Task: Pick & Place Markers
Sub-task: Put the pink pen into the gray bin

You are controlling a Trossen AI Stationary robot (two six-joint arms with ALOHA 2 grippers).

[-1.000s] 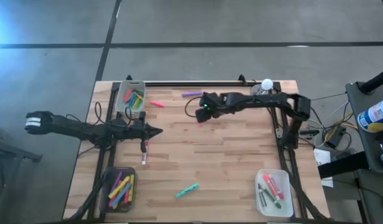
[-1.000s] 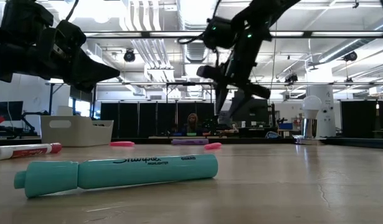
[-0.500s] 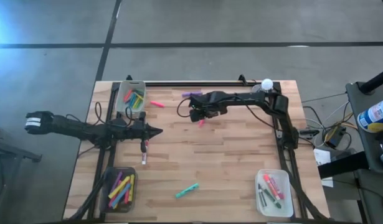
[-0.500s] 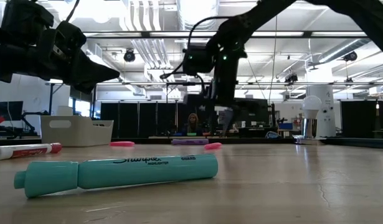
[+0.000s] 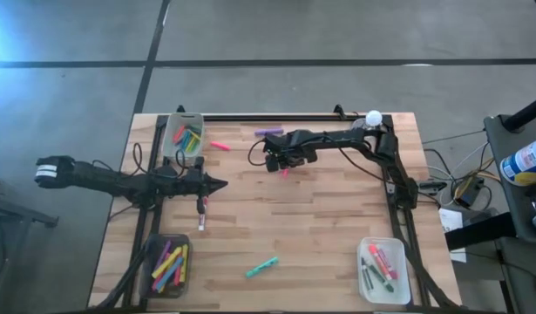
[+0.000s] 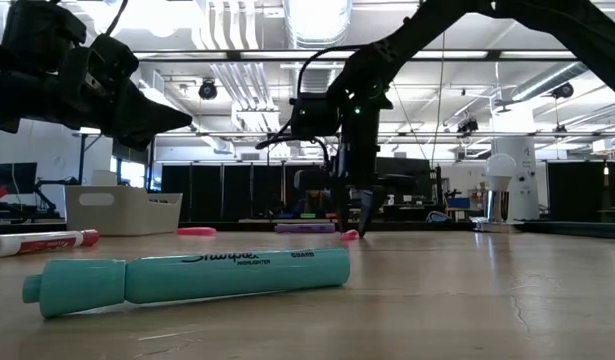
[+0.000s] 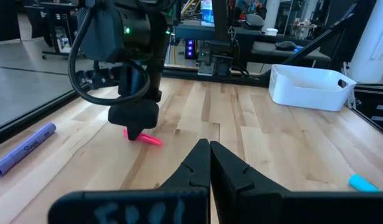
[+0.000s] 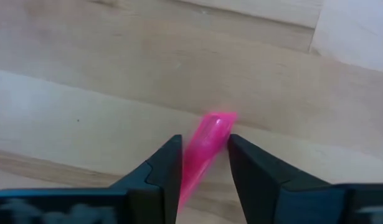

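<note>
A: Right gripper is down on the tabletop, jaws straddling the pink marker. Marker sits between the two fingers, gap narrow; cannot tell whether both pads touch it. It still lies on the wood, so no lift.

B: Same from above. Right gripper is just below the purple marker, with the pink marker poking out beneath it. Left one?

A: Left gripper hangs left of the pink marker, well apart, jaws pressed together, nothing in them. Its wrist view looks past the closed tips at the right gripper standing over the pink marker.

B: Other loose markers, taking the pink one as reference?

A: A second pink one lies up-left of it, beside the top-left bin. A white-bodied one lies lower left, just below the left gripper. The teal one lies well below, near the front edge; in the low view it fills the foreground.

B: Bins?

A: Top-left bin holds several mixed colours. Bottom-left bin holds yellow, pink and others. Bottom-right bin holds red and green ones. All well apart from the pink marker.
</note>
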